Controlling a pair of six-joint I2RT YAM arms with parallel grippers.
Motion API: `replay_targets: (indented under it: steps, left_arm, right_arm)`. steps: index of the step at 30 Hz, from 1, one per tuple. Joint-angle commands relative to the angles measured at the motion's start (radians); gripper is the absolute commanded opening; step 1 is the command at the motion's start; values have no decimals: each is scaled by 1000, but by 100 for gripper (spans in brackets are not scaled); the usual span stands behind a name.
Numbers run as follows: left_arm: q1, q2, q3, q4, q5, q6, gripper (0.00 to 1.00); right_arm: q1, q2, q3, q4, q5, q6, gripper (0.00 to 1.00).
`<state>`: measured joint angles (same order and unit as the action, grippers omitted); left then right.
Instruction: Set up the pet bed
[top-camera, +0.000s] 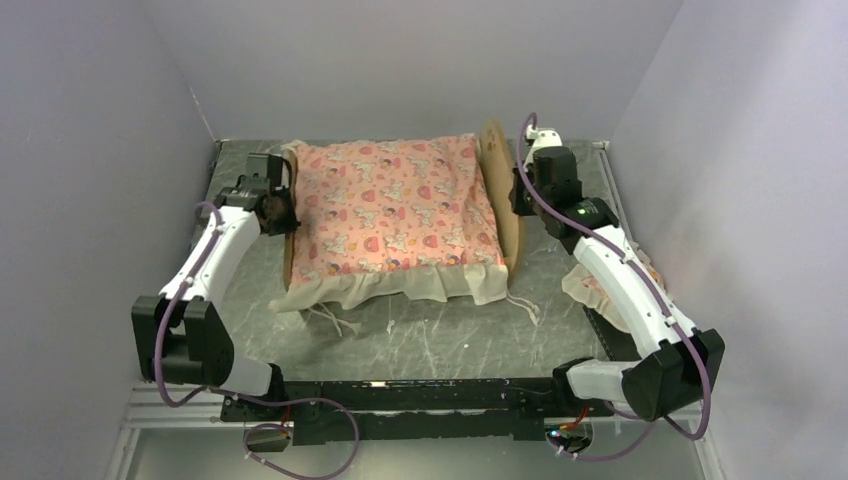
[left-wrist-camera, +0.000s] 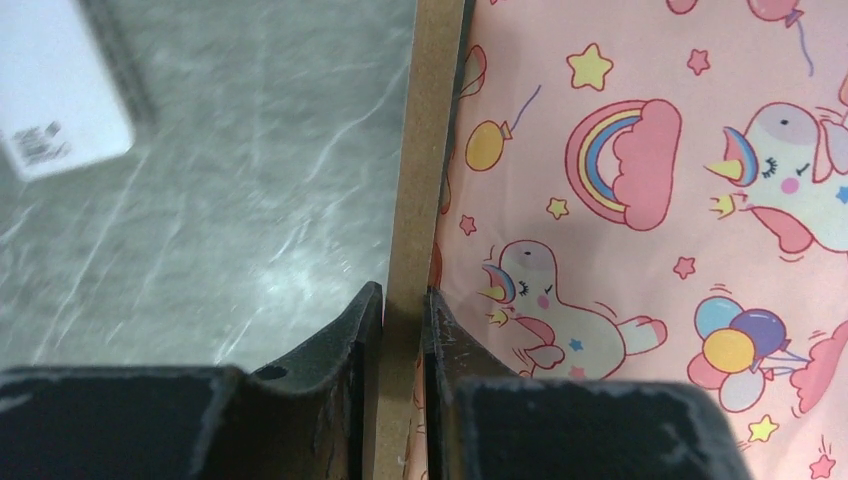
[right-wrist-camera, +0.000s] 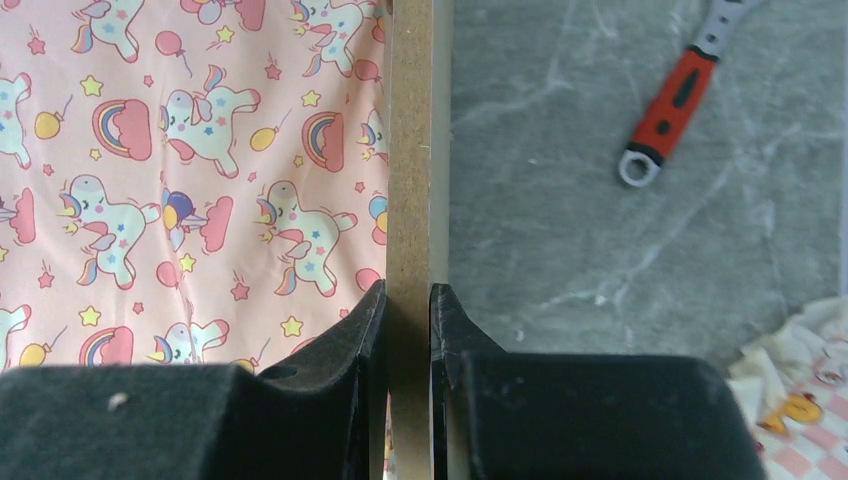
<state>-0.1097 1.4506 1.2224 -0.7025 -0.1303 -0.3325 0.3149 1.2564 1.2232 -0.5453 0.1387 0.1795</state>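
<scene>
On the bench (top-camera: 430, 330), about mid-depth, the pet bed (top-camera: 498, 180) is set flat with its long axis running left-right. Rounded headboard (right-wrist-camera: 410, 130) is at the bed's right end. Low footboard (left-wrist-camera: 430, 120) is at its left end, mostly hidden in the top view. Bed top is covered by the pink unicorn-print mattress (top-camera: 395, 205). Its cream ruffle is draped over the bed's near side, and drawstrings are trailed onto the bench just in front.

Left hand (left-wrist-camera: 404, 310) is closed on the footboard's top edge, with one finger on the outer face and one on the mattress side; both are pressed to the wood. Right hand (right-wrist-camera: 408, 305) is clamped the same way on the headboard edge, the board pinched between both fingers.

Red-handled wrench (right-wrist-camera: 670, 100) is laid on the bench right of the bed, well apart from the headboard. Frilled cloth piece (right-wrist-camera: 800, 390) is also seen right of the bed, not touching it, partly covered by the right arm.
</scene>
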Motion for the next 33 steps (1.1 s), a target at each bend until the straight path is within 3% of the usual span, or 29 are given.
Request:
replay_targets:
  steps: [1,3,7,10,13,15,18,24,28,33]
  left_arm:
    - [82,-110,-9,-78,-122,14,17]
    - [89,-126,0,-96,-139,23,26]
    - [87,-157,65,-134,-127,40,55]
    - [46,-173,131,-171,-120,45,63]
    - [-101,-162,225,-225,-184,40,70]
    - [-247,-145,271,-249,-231,18,71]
    - [-452,-110,313,-261,-255,-29,84]
    - [-821,36,388,-233,-305,-117,86]
    - [-966,147,410,-157,-328,-160,86]
    - [-1032,285,426,-77,-321,-185,85]
  right_arm:
    - [81,45,30,99,-35,125,6]
    - [91,63,45,108,-36,139,14]
    - [95,64,107,55,-55,144,40]
    - [94,0,106,17,-41,137,55]
    - [93,-90,62,-31,-10,136,68]
    - [93,-158,-1,-60,6,150,69]
    - [92,-280,-130,-93,27,195,70]
    - [92,-521,-397,-148,15,333,65]
    - [92,-609,-515,-163,7,407,61]
    - [101,-632,-552,-139,13,468,57]
